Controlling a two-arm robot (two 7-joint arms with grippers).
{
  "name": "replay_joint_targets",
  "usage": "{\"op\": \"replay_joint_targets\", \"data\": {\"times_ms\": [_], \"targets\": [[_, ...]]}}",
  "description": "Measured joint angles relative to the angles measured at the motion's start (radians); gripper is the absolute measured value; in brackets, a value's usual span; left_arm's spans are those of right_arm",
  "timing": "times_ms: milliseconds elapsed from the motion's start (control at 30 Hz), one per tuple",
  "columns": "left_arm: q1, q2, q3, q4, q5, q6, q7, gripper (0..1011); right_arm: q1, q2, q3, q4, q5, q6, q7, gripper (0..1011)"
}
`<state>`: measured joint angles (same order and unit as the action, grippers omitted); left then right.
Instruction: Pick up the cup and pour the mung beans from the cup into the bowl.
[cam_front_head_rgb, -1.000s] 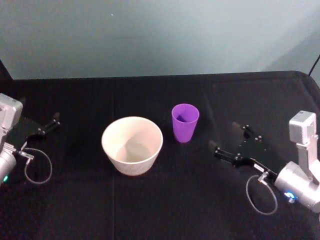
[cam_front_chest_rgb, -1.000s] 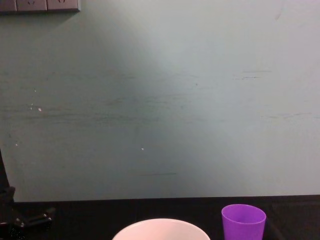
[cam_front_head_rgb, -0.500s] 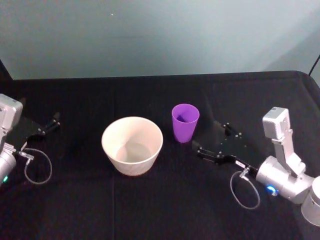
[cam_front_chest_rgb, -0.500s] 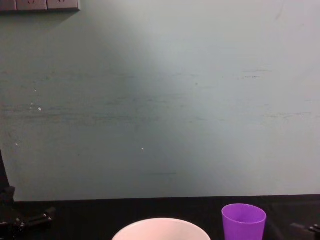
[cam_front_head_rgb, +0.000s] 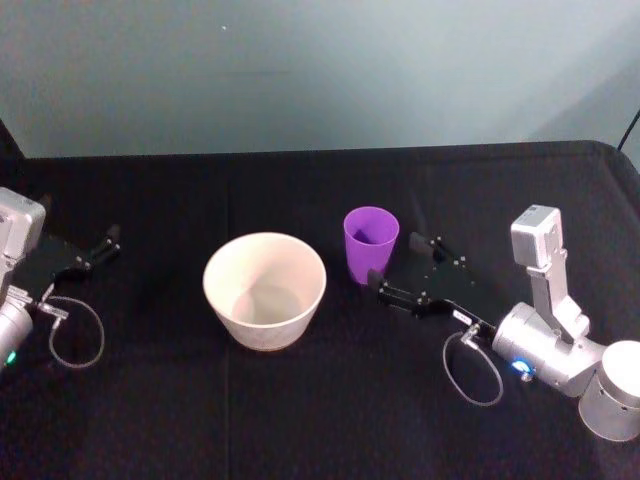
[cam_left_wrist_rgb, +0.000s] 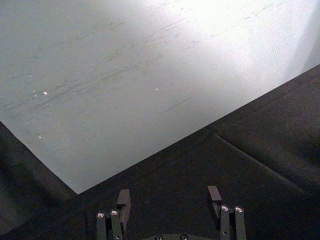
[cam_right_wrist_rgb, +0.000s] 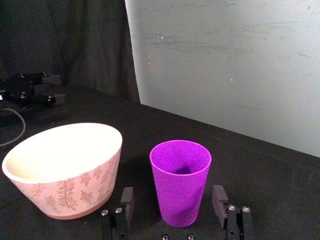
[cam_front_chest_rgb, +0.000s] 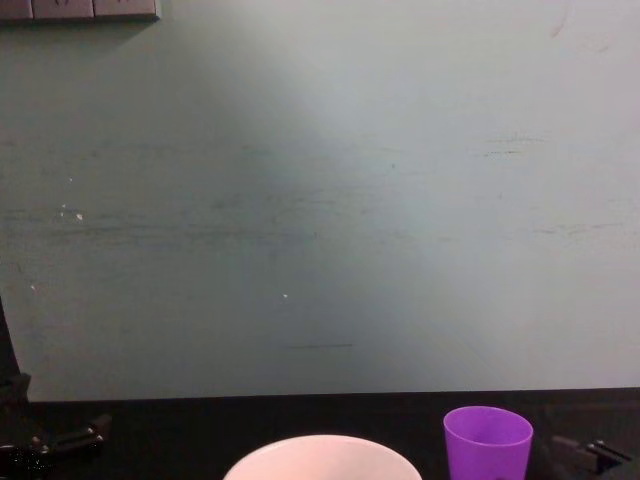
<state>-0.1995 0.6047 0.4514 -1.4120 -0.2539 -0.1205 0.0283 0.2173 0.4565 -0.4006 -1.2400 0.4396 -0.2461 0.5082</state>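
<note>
My right gripper (cam_front_head_rgb: 393, 262), fingers spread and empty, sits just beside the upright cup (cam_front_head_rgb: 370, 245), right of the bowl (cam_front_head_rgb: 225, 300). My left gripper (cam_front_head_rgb: 100, 247) idles, unclenched, at the table's left. An off-centre squeeze could tip the light cup, scattering its beans.

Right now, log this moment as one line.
right gripper: open, flanking cup | cup: upright, right of bowl | bowl: empty | left gripper: open, parked far left
</note>
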Motion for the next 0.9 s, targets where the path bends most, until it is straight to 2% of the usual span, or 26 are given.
{"op": "replay_joint_targets", "data": {"times_ms": [900], "targets": [[0.000, 0.000, 0.000, 0.000, 0.000, 0.000, 0.000, 1000, 0.057, -0.084, 0.031, 0.081, -0.060, -0.001, 0.019, 1003]]}}
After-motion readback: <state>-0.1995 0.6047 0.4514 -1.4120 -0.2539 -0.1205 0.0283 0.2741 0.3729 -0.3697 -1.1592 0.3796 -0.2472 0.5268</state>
